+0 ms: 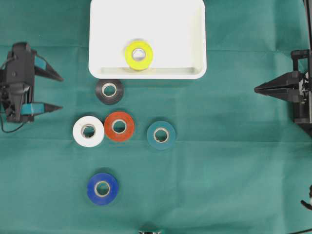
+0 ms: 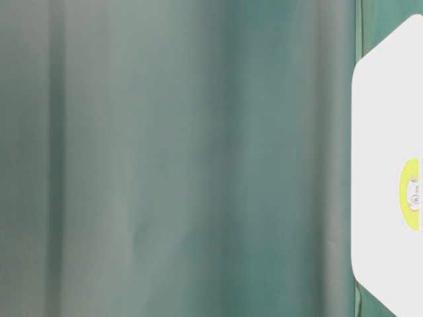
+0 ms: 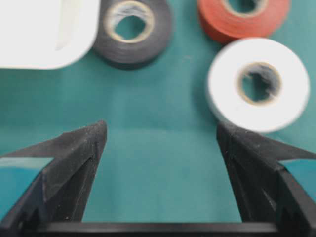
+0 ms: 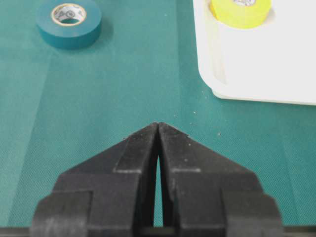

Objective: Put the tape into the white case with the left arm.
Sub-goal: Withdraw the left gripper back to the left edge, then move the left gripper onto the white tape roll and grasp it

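A: Where is the tape?
B: The yellow roll (image 1: 139, 54) sits in the white case (image 1: 105, 19). Five more wait on the bench (image 1: 234, 185).
A: And the tools?
B: The left tool (image 1: 59, 92) is wide and empty, ready to grab. The right tool (image 1: 256, 89) is pinched closed, out of the way.

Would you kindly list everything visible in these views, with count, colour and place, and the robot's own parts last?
white case: one, white, top centre of the overhead view.
yellow tape: one, inside the case by its near wall.
black tape: one, just below the case.
white tape: one, left of the orange roll, touching it.
orange tape: one, centre.
teal tape: one, right of orange, apart.
blue tape: one, lowest.
green cloth: one, covers the table.
left gripper: open, empty, left edge.
right gripper: shut, empty, right edge.
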